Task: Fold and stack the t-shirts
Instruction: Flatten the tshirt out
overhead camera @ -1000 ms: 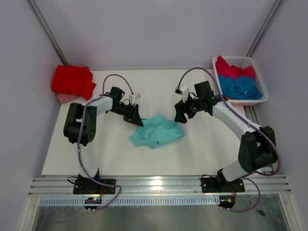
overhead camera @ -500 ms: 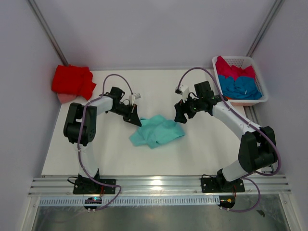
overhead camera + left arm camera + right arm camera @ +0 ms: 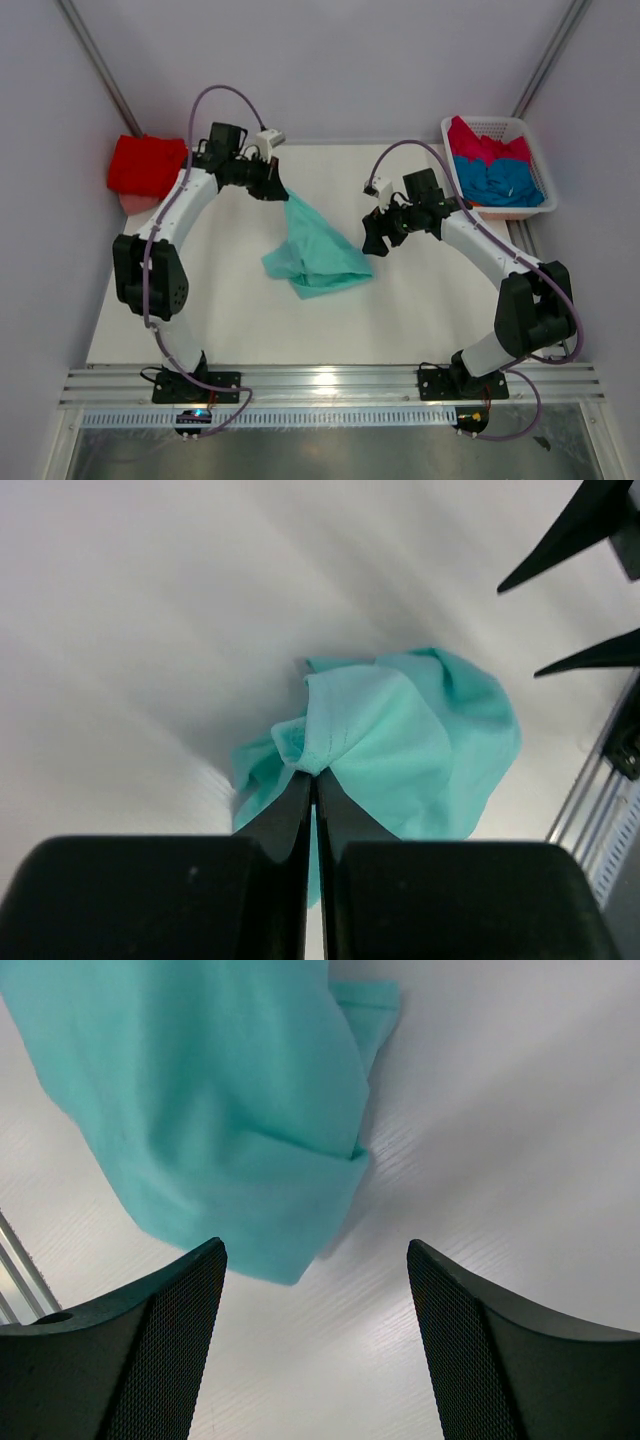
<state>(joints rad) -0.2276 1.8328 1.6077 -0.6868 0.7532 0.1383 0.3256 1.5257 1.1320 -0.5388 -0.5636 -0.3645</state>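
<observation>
Centre of desk (image 3: pixel 200 310), white surface. Item 1: mint-teal t-shirt (image 3: pixel 318 252), one piece, unfolded.
- Its far edge is pinched and held up off the surface by the left claw (image 3: pixel 278 190).
- The cloth drops from that point as a narrow drape and widens toward the near side.
- The lower part lies bunched on the desk.

Far side, left of centre, above the desk. Item 2: left claw.
- State: together, clamped on a small fold of the mint-teal t-shirt.
- The wrist view shows both fingers (image 3: pixel 290 810) pressed flat against each other, with the fold gathered at their tips and the rest of the shirt hanging below.

Right of centre. Item 3: right claw (image 3: pixel 372 238).
- State: apart, nothing between the fingers.
- It sits just beside the right edge of the mint-teal t-shirt.
- In its wrist view the cloth fills the upper left, with bare desk in front of the right fingertip only and the cloth clear of either pad.

Far left corner. Item 4: bright red t-shirt (image 3: pixel 148 165).
- Loosely heaped, well apart from the other items.
- A pale pink patch shows under its near edge; what it is cannot be told.

Far right, beyond the desk's right edge. Item 5: white slatted basket (image 3: pixel 490 122).
- Contents: crimson-pink t-shirt (image 3: pixel 485 148) at the far end and blue t-shirt (image 3: pixel 505 182) at the near end.
- Both are crumpled and touching each other.
</observation>
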